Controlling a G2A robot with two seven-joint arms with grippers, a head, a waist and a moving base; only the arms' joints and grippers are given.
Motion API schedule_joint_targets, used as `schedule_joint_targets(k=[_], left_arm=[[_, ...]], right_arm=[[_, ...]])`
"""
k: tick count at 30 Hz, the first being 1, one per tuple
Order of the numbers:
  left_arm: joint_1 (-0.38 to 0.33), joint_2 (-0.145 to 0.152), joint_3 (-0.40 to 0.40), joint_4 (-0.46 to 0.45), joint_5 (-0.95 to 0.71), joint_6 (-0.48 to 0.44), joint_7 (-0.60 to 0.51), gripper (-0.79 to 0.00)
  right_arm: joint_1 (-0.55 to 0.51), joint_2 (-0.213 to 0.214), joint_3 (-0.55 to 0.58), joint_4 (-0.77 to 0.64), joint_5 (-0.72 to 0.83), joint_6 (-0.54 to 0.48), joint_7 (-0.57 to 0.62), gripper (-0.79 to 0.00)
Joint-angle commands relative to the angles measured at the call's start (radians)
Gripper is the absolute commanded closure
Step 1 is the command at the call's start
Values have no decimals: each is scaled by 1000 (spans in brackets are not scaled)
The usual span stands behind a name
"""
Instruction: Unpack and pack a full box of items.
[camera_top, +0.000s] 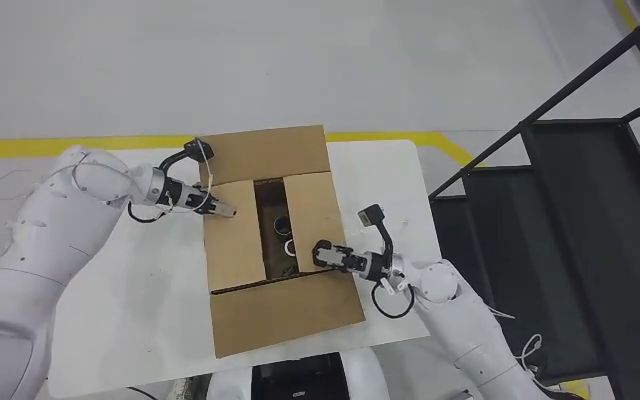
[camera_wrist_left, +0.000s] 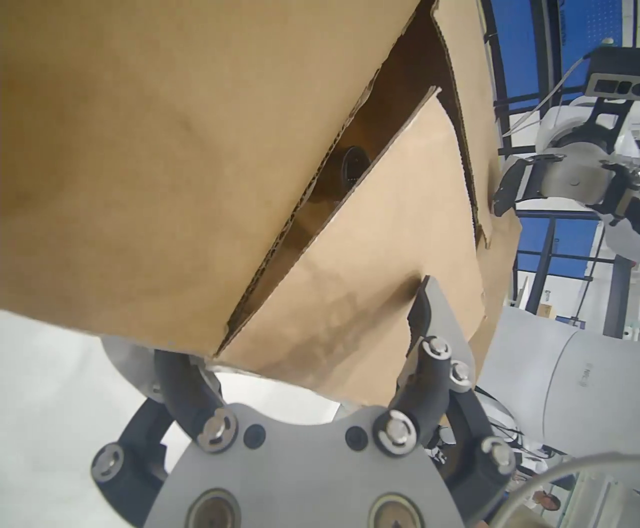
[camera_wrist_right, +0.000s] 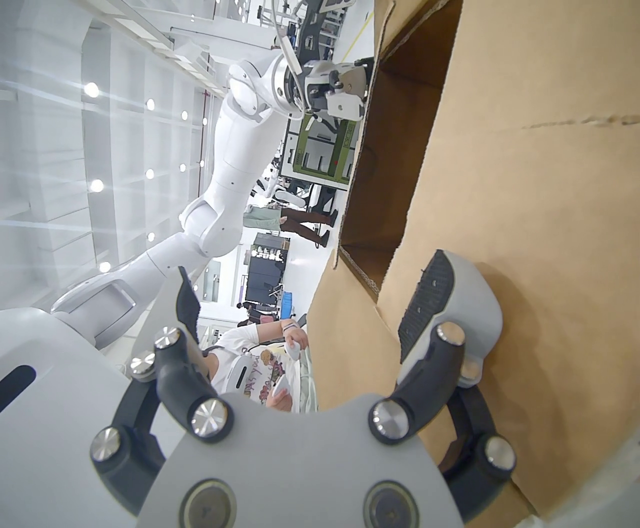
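Observation:
A brown cardboard box (camera_top: 270, 160) stands in the middle of the white table (camera_top: 130, 300). Its far and near flaps lie outward. The left flap (camera_top: 235, 235) and right flap (camera_top: 312, 210) are folded partly inward, with a dark gap between them where round dark items (camera_top: 283, 225) show. One dark round item (camera_wrist_left: 352, 162) is visible through that gap. My left gripper (camera_top: 222, 210) (camera_wrist_left: 300, 330) is open at the left flap's outer edge, one finger hidden behind the cardboard. My right gripper (camera_top: 325, 255) (camera_wrist_right: 310, 270) is open at the right flap's near corner, one finger pad (camera_wrist_right: 430, 295) against the cardboard.
A black metal staircase (camera_top: 570, 220) stands right of the table. A yellow floor line (camera_top: 100, 145) runs behind it. Bare table lies to the left of the box and in a narrower strip to its right (camera_top: 405, 200).

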Motion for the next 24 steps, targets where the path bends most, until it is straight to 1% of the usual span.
schedule_joint_targets(k=[1, 5, 8, 13, 18, 21, 24], left_arm=[[-9, 5, 13, -2, 27, -16, 17, -785], [-16, 14, 1, 1, 57, -49, 56, -785], [-6, 23, -15, -17, 113, -44, 107, -785], [30, 44, -38, -79, 234, -31, 170, -785], [69, 66, -66, -170, 368, -15, 234, -785], [91, 76, -79, -214, 409, -10, 242, -785], [111, 83, -94, -246, 407, -8, 246, -785]], right_arm=[[3, 1, -4, 1, -3, -1, -1, -785], [6, 3, -10, 2, -6, -2, -5, -785], [8, 4, -13, 2, -9, -4, -8, -785], [11, 7, -19, 4, -13, -4, -10, -785], [15, 9, -26, 6, -16, -6, -15, -785], [14, 11, -29, 5, -16, -7, -18, -785], [14, 13, -29, 4, -16, -7, -22, -785]])
